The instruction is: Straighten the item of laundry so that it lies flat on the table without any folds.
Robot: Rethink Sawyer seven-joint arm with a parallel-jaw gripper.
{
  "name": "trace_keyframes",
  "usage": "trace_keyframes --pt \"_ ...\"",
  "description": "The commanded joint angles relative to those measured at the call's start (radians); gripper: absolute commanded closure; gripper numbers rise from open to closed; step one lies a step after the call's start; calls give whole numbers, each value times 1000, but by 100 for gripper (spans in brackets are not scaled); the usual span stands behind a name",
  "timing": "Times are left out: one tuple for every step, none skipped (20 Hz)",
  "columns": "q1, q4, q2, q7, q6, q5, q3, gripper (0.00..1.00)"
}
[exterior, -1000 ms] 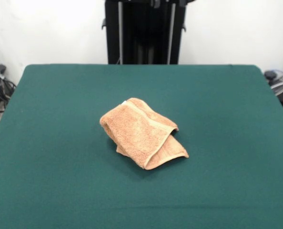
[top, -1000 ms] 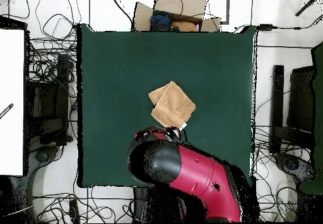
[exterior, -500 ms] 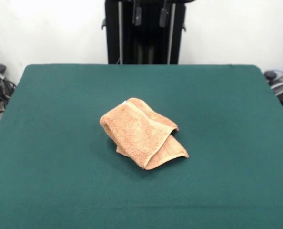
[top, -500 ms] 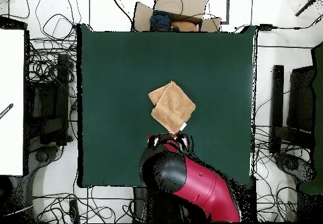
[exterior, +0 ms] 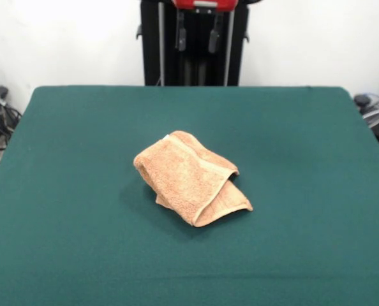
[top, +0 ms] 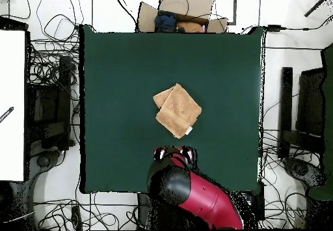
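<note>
The peach-orange towel [exterior: 189, 178] lies folded over itself near the middle of the dark green table [exterior: 74, 191]. In the overhead view the towel [top: 177, 110] shows a small white tag at its lower right corner. My gripper [exterior: 197, 39] hangs at the top of the front view, high above the table's far side, with its two fingers apart and nothing between them. In the overhead view the gripper [top: 173, 153] sits below the towel, clear of it, at the end of the red arm.
The black pedestal [exterior: 196, 57] stands behind the table's far edge. A cardboard box with cloths [top: 179, 17] sits beyond the table's top edge in the overhead view. Cables and equipment lie on the floor around the table.
The gripper has come lower into the front view and its red wrist now shows. In the overhead view the arm has drawn back toward the base, uncovering the towel's corner. The towel has not moved.
</note>
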Motion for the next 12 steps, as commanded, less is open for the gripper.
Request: trace_keyframes --pt "-5 132 104 279 -107 1 114 0" --pt "-3 135 115 282 -119 -1 109 0" --pt "1 130 125 281 -128 -3 102 0" --pt "5 129 136 283 -141 -5 95 0" --pt "12 121 148 282 -146 -4 88 0" --pt "14 118 157 279 -157 -8 83 0" --pt "20 114 164 280 -166 -7 79 0" --pt "19 117 175 281 -176 -8 82 0" --pt "23 111 182 281 -179 -5 82 0" --pt "34 109 187 284 -188 -4 73 0" --pt "38 103 188 282 -184 -1 73 0" --pt "32 104 195 281 -181 1 83 0"
